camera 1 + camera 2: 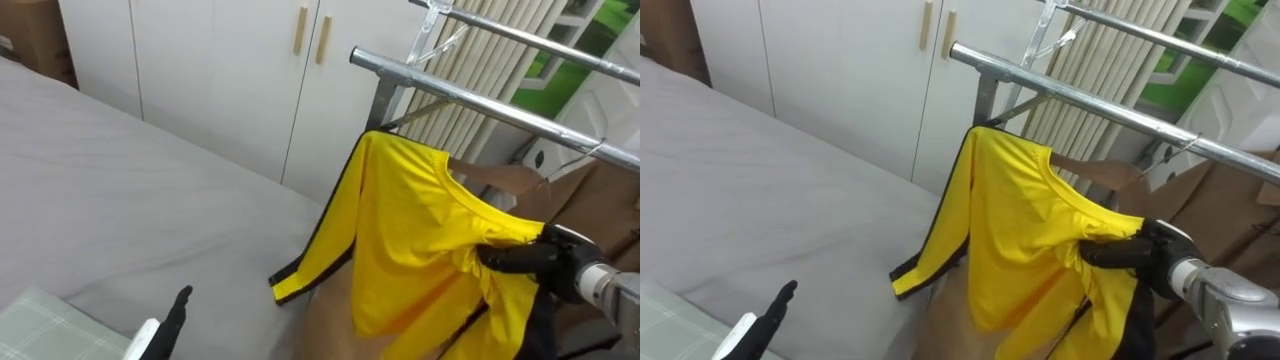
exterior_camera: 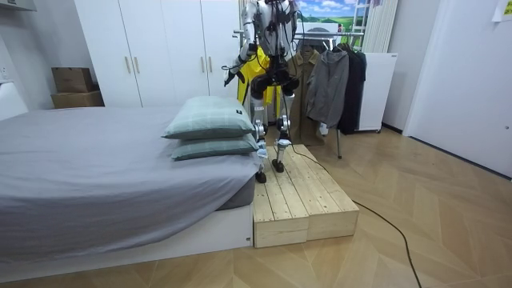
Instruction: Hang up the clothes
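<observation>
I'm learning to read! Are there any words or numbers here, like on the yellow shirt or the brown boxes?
No text here can be read.
The yellow shirt, gripped by the right hand: plain, no print shows.
The cardboard boxes in the room view: too small to tell.

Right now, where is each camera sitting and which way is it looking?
Left eye view: on the robot's head, looking down at the yellow shirt by the metal rail, bed on the left; the right hand grips the shirt, the left hand hangs low, fingers straight.
Right eye view: same head, slightly to one side, same scene and both hands.
Room view: stands off in the room, facing the bed and the robot, its head out of view, on a wooden platform.
Shared: all three show the shirt and bed.
</observation>
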